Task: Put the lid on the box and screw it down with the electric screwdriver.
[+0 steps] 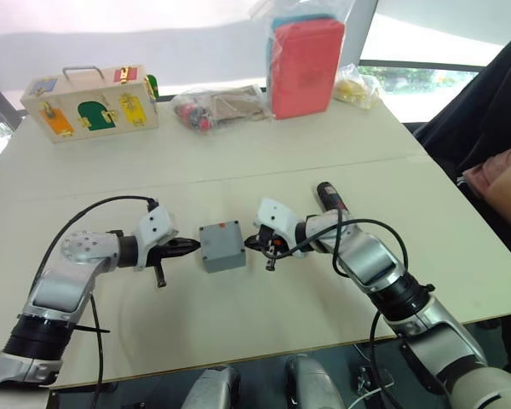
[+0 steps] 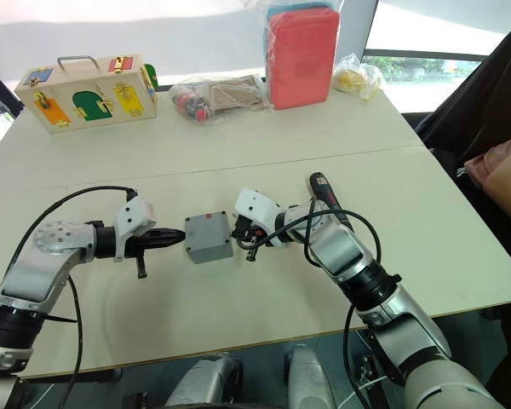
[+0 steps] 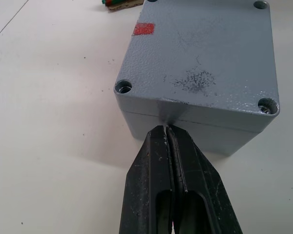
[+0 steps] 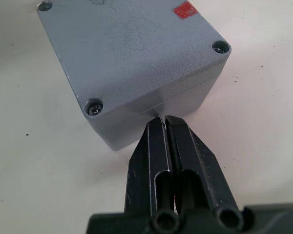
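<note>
Pinching the small square grey plastic junction box from two opposite sides, you have both grippers squared up on it; left gripper has its two black fingers pressed together, tips touching the box wall just under the seam; right gripper likewise has fingers together, tips against the opposite wall near the seam; neither is clamped on anything, they only butt against the sides; likely you are bracing or nudging the box so it sits square and cannot slide.

Box sits mid-tabletop, nearer the front edge than the far one; the shallow grey plastic lid with rounded corners is already seated on top, flush all round, so placement looks done.

Lid surface is fine-grained matte paint with a scuffed dark speckle near the middle; a small red mark shows near one corner; round recessed screw holes at the corners; one hole shows a metal screw head, another looks empty, though that is hard to tell.

Slim black cylindrical pen-style electric screwdriver with a red band lies on the pale tabletop just behind your right arm, towards the right edge, not held; screwing still to do by my read.

Along the far edge: a wooden latch box, a red pouch in clear plastic; both well apart from the work.
</note>
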### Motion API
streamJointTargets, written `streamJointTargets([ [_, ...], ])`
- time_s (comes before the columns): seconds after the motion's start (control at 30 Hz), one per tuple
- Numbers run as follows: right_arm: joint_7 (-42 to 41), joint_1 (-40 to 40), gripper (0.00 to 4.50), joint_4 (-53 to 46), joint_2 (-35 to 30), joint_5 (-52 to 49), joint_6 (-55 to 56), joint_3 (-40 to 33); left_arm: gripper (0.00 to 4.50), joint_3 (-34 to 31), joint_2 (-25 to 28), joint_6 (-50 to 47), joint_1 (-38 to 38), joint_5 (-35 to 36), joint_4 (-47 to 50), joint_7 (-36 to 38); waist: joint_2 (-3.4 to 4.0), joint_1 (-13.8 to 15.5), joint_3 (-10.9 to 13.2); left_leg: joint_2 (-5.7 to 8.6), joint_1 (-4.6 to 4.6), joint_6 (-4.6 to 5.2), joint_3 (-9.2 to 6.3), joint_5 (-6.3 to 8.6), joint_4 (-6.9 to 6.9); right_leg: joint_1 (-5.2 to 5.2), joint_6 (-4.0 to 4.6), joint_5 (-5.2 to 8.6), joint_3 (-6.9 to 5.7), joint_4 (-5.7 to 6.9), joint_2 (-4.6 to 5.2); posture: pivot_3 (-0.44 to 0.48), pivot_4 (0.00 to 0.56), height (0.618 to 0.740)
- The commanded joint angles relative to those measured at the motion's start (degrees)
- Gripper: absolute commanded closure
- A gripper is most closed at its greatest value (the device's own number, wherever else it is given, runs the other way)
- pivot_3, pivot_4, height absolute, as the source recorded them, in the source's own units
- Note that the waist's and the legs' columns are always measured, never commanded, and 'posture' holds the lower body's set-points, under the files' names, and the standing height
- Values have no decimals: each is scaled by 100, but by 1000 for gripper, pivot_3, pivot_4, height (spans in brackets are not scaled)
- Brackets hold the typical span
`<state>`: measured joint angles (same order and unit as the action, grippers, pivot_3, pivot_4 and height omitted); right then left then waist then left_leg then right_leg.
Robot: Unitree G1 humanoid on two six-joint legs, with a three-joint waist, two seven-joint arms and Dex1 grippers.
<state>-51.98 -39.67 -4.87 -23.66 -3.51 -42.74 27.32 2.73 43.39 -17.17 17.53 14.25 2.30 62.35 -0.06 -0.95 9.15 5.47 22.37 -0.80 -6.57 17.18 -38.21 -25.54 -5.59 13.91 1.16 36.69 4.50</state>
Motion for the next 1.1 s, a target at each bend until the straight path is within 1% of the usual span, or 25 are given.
streamJointTargets([
  [0.03,-26,-29,4462,-352,24,-41,116,-5,4500,-105,76,-13,26,134,281,67,0,0,0,0,0,0,0,0,0,0,0,0,0,0,0,0,150,740],
  [0.2,63,74,4462,-588,-145,-214,396,-596,4500,-469,402,-196,-206,419,714,208,0,-3,0,0,0,0,0,0,1,-1,0,0,1,-1,1,0,150,740],
  [0.3,413,132,4462,-542,-146,-204,513,-1019,4500,-750,546,-385,-223,672,969,201,0,12,0,0,0,0,0,0,1,0,0,0,1,0,1,0,150,740],
  [0.4,745,103,3669,-299,-25,-277,416,-1382,4500,-940,623,-630,-99,897,1164,127,0,25,0,0,-1,-1,-1,0,0,3,0,0,1,1,1,0,150,740],
  [0.43,882,84,3167,-150,-3,-203,435,-1413,4500,-968,634,-686,-46,942,1207,102,-1,24,0,0,-1,-1,-1,0,0,3,0,0,2,2,1,0,150,740],
  [0.47,1074,47,2837,134,69,-111,473,-1448,4500,-965,620,-735,38,974,1244,54,-1,14,0,0,-1,-1,-1,0,0,3,0,0,2,2,1,0,150,740],
  [0.53,1356,-20,2327,627,196,5,604,-1498,4500,-925,578,-789,136,987,1305,-22,-4,-6,-2,-1,-1,-1,0,0,1,1,0,0,2,2,-1,0,150,740],
  [0.57,1430,-50,1969,822,253,9,638,-1519,4500,-895,552,-815,156,999,1340,-53,-4,-7,-2,-1,-1,-2,0,-1,1,1,0,0,2,3,-1,0,150,740],
  [0.83,1660,-304,1969,1808,584,-27,789,-1628,4500,-799,471,-921,178,1054,1488,-172,-3,-23,-2,-1,-2,-3,4,-2,2,-2,0,0,6,5,-1,0,150,740],
  [1.1,1675,-436,1969,2070,757,-168,764,-1795,4500,-793,470,-944,138,1074,1558,-226,-3,-14,-2,0,-2,-3,4,-2,1,-2,0,0,6,8,-1,0,150,740],
])
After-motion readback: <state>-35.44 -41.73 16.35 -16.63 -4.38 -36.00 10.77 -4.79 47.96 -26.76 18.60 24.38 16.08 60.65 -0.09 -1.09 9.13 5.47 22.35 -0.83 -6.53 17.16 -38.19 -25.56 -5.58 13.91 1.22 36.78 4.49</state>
